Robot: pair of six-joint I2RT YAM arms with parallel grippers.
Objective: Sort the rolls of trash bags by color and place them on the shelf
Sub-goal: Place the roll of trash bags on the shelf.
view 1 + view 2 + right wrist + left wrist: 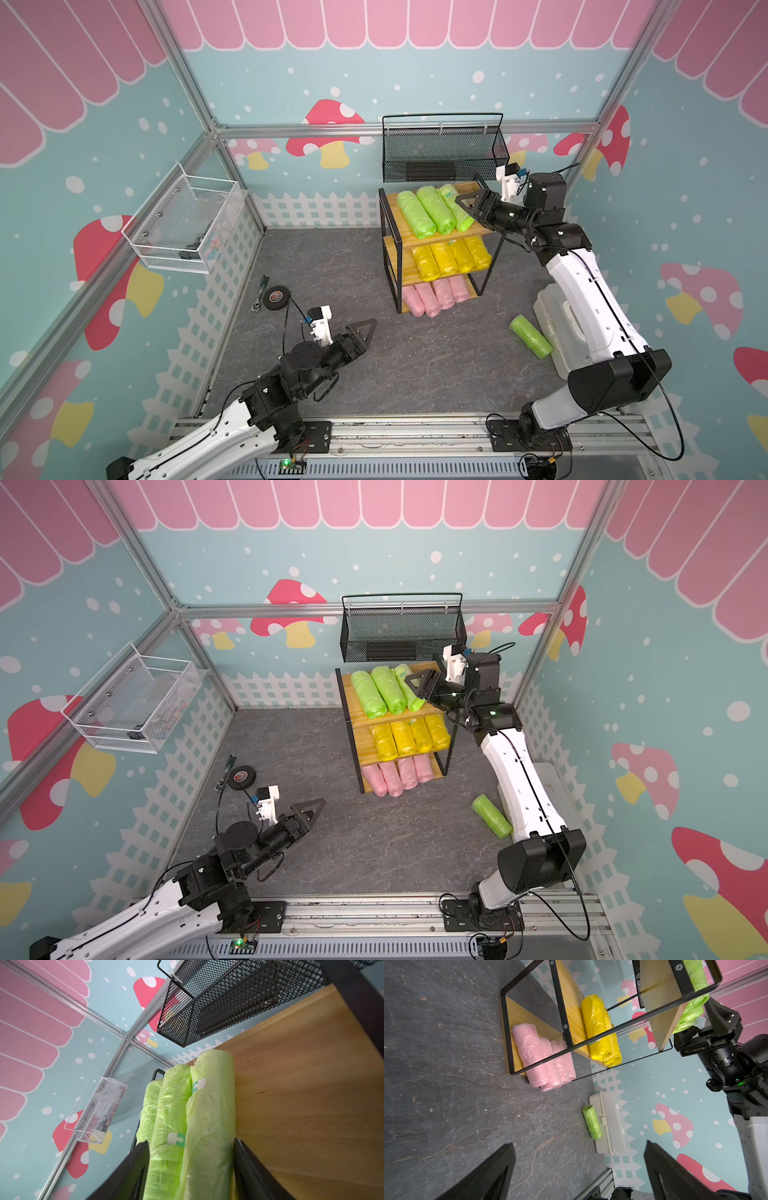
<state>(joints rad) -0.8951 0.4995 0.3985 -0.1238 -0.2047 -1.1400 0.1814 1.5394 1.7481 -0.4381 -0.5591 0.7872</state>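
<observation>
Shelf (pixel 405 243): stands on the grey counter (pixel 332 374) toward the back wall, three wooden tiers in a black frame.
Top tier: three green rolls (pixel 432 210) lie side by side, with bare board left beside them on the right arm's side.
Middle tier: four yellow rolls (pixel 451 257) lie packed in a row.
Bottom tier: four pink rolls (pixel 436 295), their near ends poking out past the board's front edge.
Loose green roll (pixel 531 336): lies on the counter, well apart from the shelf, against a white plastic box (pixel 548 307) beside the right arm.
Right hand (pixel 464 203): at the top tier, jaws apart. In its wrist view one finger (pixel 245 1159) stands on each side of the near ends of two green rolls.
Left hand (pixel 363 328): hangs over bare counter well short of the shelf, jaws wide, nothing between them.
Black mesh basket (pixel 440 158): hangs on the back wall just above the shelf.
White wire basket (pixel 187 224): hangs on the side wall.
Black tape roll (pixel 276 297): lies on the counter near the left hand's side, touching a small ratchet tool (pixel 259 291).
</observation>
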